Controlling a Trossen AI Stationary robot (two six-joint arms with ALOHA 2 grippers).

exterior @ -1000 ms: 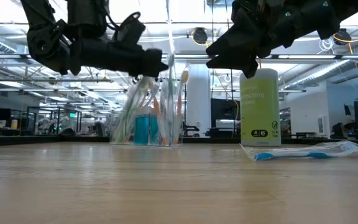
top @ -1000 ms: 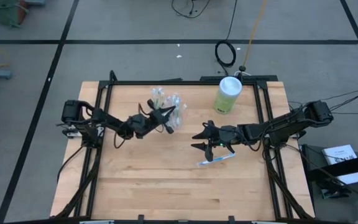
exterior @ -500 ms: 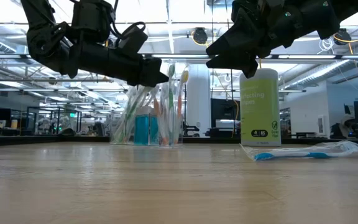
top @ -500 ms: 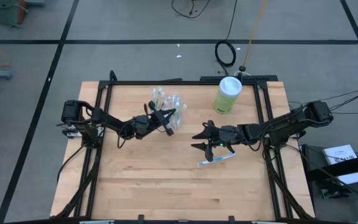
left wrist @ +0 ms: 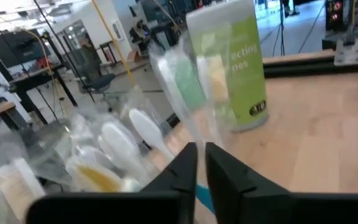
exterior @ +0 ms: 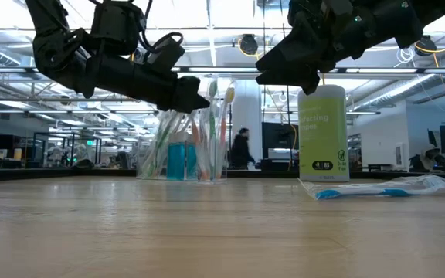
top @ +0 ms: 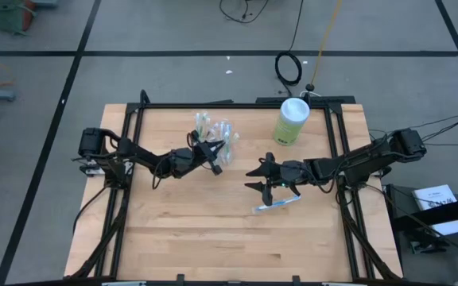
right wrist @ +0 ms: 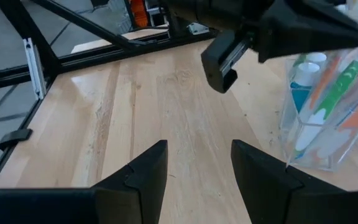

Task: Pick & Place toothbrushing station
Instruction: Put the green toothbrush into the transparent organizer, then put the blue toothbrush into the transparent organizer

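A clear plastic container (top: 215,129) stands upright on the table's far middle. It holds several pastel wrapped toothbrushes (exterior: 207,123) and teal-blue tubes (exterior: 176,161). My left gripper (top: 214,153) is at the container's near side, level with the brush heads (exterior: 221,91), and is shut on one wrapped toothbrush (left wrist: 188,81). My right gripper (top: 259,177) hovers open and empty to the right, above another wrapped blue toothbrush (top: 277,204) that lies flat on the table. My left gripper pinches a clear-wrapped toothbrush just below its green-and-white head (left wrist: 194,134) between its two fingers. The fingers come nearly level from the table's left, lying across the brush. The brush stands upright among the others in the container.
A tall green canister with a white lid (top: 292,121) stands at the far right of the board. A black frame (top: 332,135) runs along the table's edges. The near half of the table (top: 213,238) is bare wood. A person (exterior: 240,148) shows in the room behind.
My left gripper has gone down, in among the brush heads at the container's top. My right gripper has kept still.
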